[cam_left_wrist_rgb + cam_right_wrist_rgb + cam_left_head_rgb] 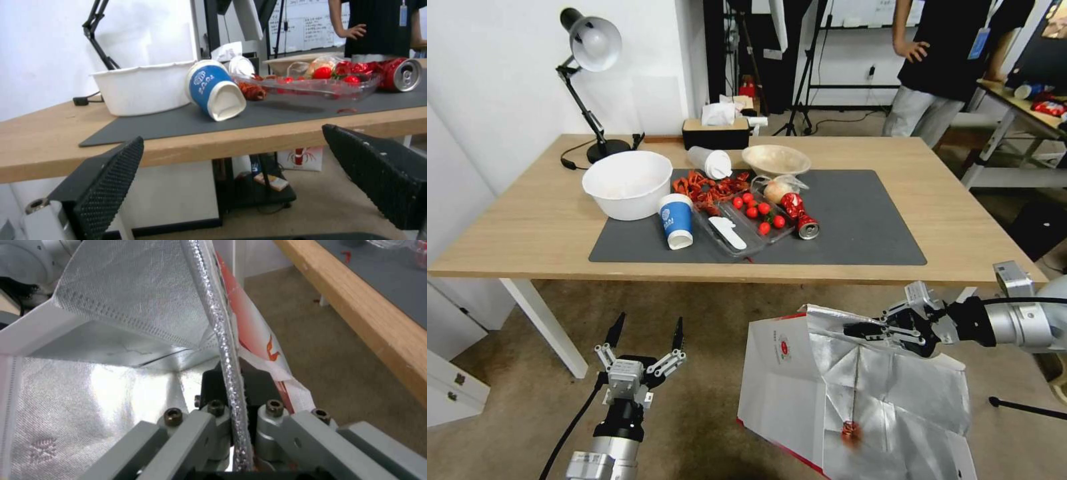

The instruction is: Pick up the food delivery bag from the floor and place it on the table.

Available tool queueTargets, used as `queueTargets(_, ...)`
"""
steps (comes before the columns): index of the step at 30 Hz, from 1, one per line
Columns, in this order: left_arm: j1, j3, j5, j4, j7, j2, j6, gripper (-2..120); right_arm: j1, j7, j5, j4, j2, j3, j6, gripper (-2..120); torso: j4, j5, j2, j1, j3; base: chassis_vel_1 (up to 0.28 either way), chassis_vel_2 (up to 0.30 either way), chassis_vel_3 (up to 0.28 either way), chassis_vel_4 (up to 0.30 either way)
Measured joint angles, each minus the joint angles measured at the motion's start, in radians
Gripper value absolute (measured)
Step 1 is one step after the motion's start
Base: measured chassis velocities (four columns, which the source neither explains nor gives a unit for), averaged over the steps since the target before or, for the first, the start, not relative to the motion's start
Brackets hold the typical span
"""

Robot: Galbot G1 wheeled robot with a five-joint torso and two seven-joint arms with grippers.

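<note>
Right end effector (867,329) is seen clamped on the foil rim of the bag (787,380), held just below the counter (527,233) edge, left end effector (647,347) idle and spread; lift step judged underway, further raising above the edge being required.

A white wall (500,80) stands to my far left. A black desk lamp (590,50) leans before it. Tripods (807,73) stand far behind, a cluttered side table (1020,107) at far right, white drawers (447,387) near left.
</note>
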Motion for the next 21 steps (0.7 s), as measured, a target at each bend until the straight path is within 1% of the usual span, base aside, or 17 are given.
queueTargets(6,0.002,0.001,0.000,0.000,0.000,0.000,0.001,100,0.000,0.002,0.000,0.000,-0.001,-0.001,0.000,0,0.0001,0.0001,0.033,0.015,0.018,0.000,0.000,0.000,0.000)
queueTargets(11,0.002,0.001,-0.001,-0.001,0.000,0.001,0.003,100,0.000,0.003,0.000,0.000,-0.001,-0.001,0.000,0,0.0000,0.0000,0.051,0.022,0.029,0.000,0.000,0.000,0.000)
queueTargets(13,0.002,0.001,-0.001,-0.001,-0.001,0.001,0.004,100,0.000,0.003,0.000,0.000,-0.001,-0.001,0.000,0,0.0000,0.0000,0.066,0.029,0.038,0.000,0.000,0.000,0.000)
queueTargets(17,0.004,0.001,-0.002,-0.004,0.000,0.002,0.008,100,0.000,0.003,0.000,0.000,-0.001,-0.001,0.001,0,0.0000,0.0000,0.079,0.035,0.044,0.000,0.000,0.000,0.000)
queueTargets(19,0.006,0.002,-0.003,-0.007,0.000,0.002,0.012,100,0.000,0.003,0.000,0.000,0.000,-0.001,0.001,0,0.0000,0.0000,0.095,0.042,0.054,0.000,0.000,0.000,0.000)
queueTargets(21,0.006,0.002,-0.003,-0.009,-0.001,0.002,0.012,100,0.000,0.003,0.000,0.000,0.000,-0.001,0.001,0,0.0000,0.0000,0.100,0.044,0.057,0.000,0.000,0.000,0.000)
